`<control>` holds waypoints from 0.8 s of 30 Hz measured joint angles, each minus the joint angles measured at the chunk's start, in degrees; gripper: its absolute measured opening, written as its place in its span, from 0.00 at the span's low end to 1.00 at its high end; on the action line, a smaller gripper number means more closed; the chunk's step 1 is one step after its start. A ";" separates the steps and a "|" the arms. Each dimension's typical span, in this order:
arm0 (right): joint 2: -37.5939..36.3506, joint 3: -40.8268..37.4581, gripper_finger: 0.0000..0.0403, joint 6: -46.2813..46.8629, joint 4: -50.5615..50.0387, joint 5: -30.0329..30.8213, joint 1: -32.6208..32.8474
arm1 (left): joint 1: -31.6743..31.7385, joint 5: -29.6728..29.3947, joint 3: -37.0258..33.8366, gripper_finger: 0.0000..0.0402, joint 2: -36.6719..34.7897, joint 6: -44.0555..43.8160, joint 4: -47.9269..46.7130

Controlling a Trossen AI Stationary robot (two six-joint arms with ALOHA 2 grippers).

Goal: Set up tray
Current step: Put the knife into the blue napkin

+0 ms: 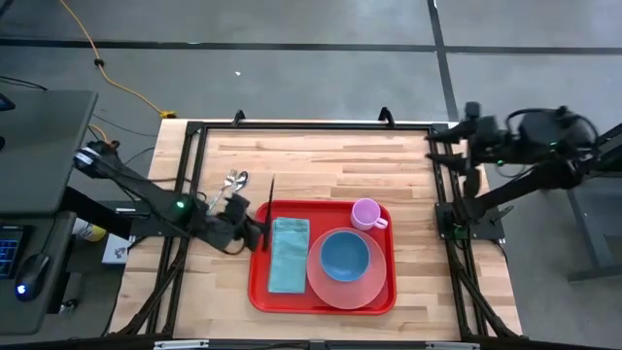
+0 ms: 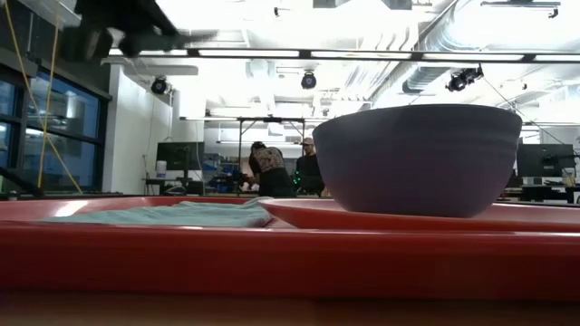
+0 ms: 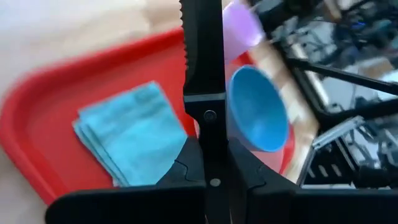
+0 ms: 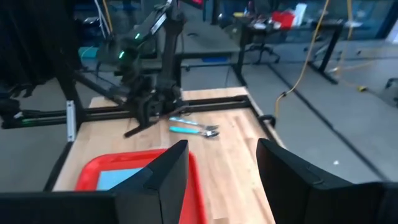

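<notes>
The red tray (image 1: 379, 292) lies on the wooden table, holding a folded teal napkin (image 1: 289, 255), a pink plate (image 1: 374, 287) with a blue bowl (image 1: 344, 256) on it, and a lilac cup (image 1: 366, 213). The low view shows the tray's near rim (image 2: 290, 258), the napkin (image 2: 163, 214) and the bowl (image 2: 417, 158). My left gripper (image 1: 255, 231) sits at the tray's left edge, shut on a black knife (image 3: 202, 56). My right gripper (image 4: 217, 174) is open, up by the table's far right corner. A spoon and fork (image 1: 233, 183) lie on the table left of the tray. My left gripper holds the black knife by its handle (image 3: 212, 149), pinched between the two fingers (image 3: 180, 171). The knife runs crosswise to the fingers, its serrated blade (image 3: 198, 43) reaching out past them above the tray. It appears lifted clear of the table.
Teal-handled spoon and fork (image 4: 193, 128) rest on bare wood near the far left corner. A black frame (image 1: 311, 124) edges the table. Bare wood (image 1: 321, 160) stretches behind the tray. People stand in the room far behind the table (image 2: 272, 167).
</notes>
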 joint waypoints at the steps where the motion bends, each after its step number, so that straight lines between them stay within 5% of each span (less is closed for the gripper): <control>1: -0.75 0.00 0.42 -0.67 -0.48 0.33 0.00 | -0.48 0.13 0.00 0.12 1.72 -2.55 0.56; 8: -6.43 0.00 0.42 -4.53 -2.42 3.66 0.00 | -1.71 6.39 4.12 0.12 16.61 -17.76 3.15; 14: -8.18 0.00 0.42 -5.90 -4.06 5.35 0.00 | 0.77 11.14 12.35 0.12 26.42 -19.44 3.03; 24: -7.40 0.00 0.42 -5.52 -8.41 0.69 0.00 | 5.41 18.75 33.94 0.12 38.01 -19.40 -26.49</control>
